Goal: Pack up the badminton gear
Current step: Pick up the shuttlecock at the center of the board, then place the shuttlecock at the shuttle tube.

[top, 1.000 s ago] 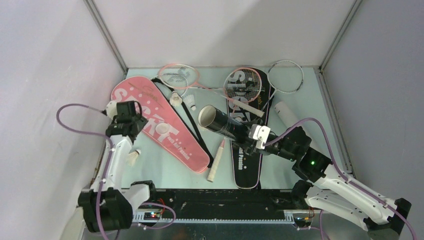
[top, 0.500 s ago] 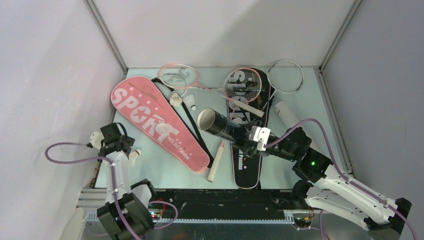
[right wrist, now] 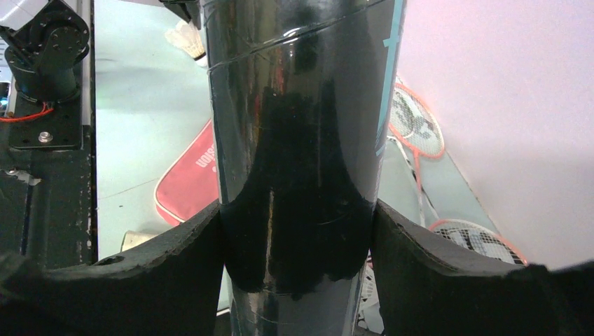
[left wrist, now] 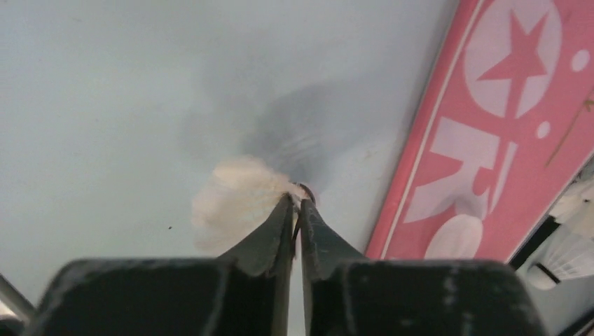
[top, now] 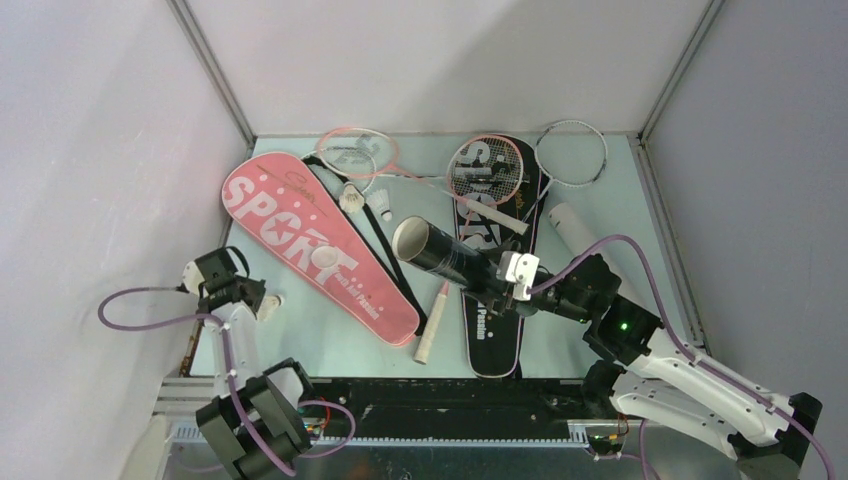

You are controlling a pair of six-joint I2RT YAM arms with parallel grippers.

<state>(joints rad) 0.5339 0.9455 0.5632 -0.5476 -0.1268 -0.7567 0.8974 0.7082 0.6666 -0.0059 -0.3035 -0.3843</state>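
Note:
A white feather shuttlecock [left wrist: 235, 210] lies on the pale table near its left edge, and my left gripper [left wrist: 299, 204] is shut on its rim. From above, this shuttlecock [top: 269, 306] shows just right of the left gripper [top: 254, 298]. My right gripper [right wrist: 295, 210] is shut on a black shuttle tube [right wrist: 294, 126]. It holds the tube [top: 440, 253] tilted above the table, open mouth toward the pink cover [top: 300, 240]. A round white lid rests on that cover. Two more shuttlecocks [top: 351, 198] lie behind it.
A black cover [top: 497, 320] lies at centre with a pink-framed racket [top: 487, 170] across it. Another pink racket [top: 350, 150] and a white racket [top: 572, 152] lie at the back. A white tube [top: 573, 227] lies right. A racket handle [top: 432, 325] lies between the covers.
My left arm drew back from the pink cover to the table's near left, came down beside the shuttlecock, and its jaws closed on it. The right arm with the tube barely moved.

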